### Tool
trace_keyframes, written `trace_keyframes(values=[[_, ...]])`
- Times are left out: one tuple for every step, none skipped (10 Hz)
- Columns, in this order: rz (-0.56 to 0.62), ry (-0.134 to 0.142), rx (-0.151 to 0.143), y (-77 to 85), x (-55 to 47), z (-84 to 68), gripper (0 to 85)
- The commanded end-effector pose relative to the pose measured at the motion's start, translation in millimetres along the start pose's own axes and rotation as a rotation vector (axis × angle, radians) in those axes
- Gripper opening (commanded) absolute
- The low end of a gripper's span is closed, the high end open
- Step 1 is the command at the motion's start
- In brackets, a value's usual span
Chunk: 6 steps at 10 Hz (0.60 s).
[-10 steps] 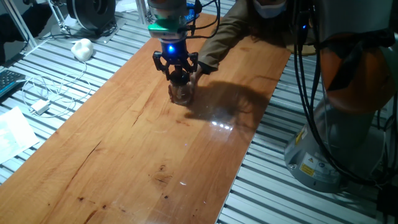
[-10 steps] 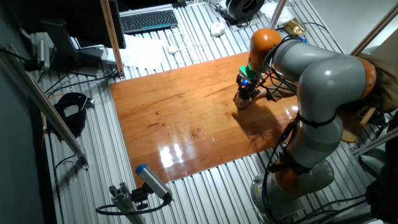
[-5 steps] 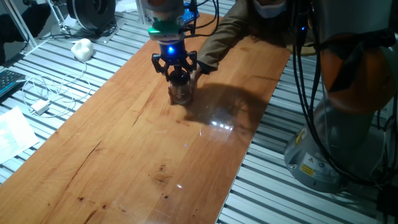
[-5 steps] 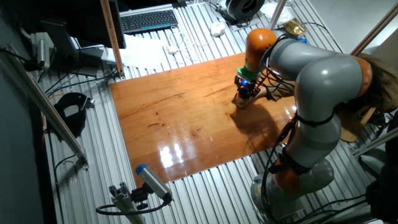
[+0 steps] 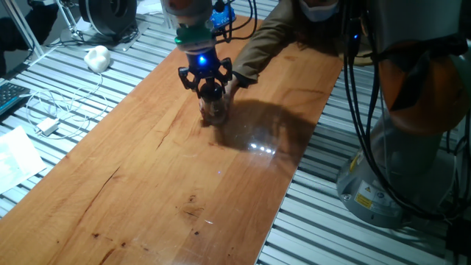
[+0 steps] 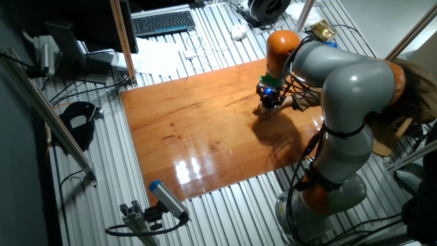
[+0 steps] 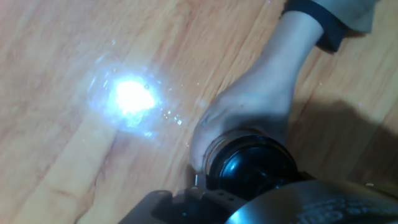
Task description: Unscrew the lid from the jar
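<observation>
Fingers of gripper (image 5: 210,87): closed around black lid (image 7: 252,167), upper centre of frame. Jar (image 5: 214,110): on wooden table (image 5: 147,184), steadied by person's hand (image 7: 245,118). Risk: jar turning along, pads slipping, pinched skin.

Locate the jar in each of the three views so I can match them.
One fixed view: the jar stands upper centre on the wooden table, under the hand.
The other fixed view: jar at upper right, mostly hidden by the hand.
Hand view: bottom centre, glass rim around the black lid.
Shared landmark: the person's hand steadying it.
</observation>
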State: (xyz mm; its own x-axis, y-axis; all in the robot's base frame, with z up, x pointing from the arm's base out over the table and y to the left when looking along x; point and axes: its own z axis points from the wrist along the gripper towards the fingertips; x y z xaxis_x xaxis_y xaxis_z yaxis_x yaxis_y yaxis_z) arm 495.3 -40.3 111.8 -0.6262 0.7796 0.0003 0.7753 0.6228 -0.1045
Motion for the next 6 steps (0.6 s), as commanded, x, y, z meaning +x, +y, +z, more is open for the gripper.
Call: trace_keyframes(values=[[-0.211, -0.016, 0.004, 0.1, 0.1, 0.0, 0.0], [-0.263, -0.018, 0.011, 0.1, 0.2, -0.1, 0.0], [-0.333, -0.023, 0.02, 0.0, 0.3, -0.3, 0.0], [-0.392, -0.025, 0.028, -0.1, 0.4, -0.5, 0.0], [-0.433, -0.025, 0.03, -0.2, 0.4, -0.6, 0.0], [-0.473, -0.026, 0.027, -0.2, 0.6, -0.7, 0.0]])
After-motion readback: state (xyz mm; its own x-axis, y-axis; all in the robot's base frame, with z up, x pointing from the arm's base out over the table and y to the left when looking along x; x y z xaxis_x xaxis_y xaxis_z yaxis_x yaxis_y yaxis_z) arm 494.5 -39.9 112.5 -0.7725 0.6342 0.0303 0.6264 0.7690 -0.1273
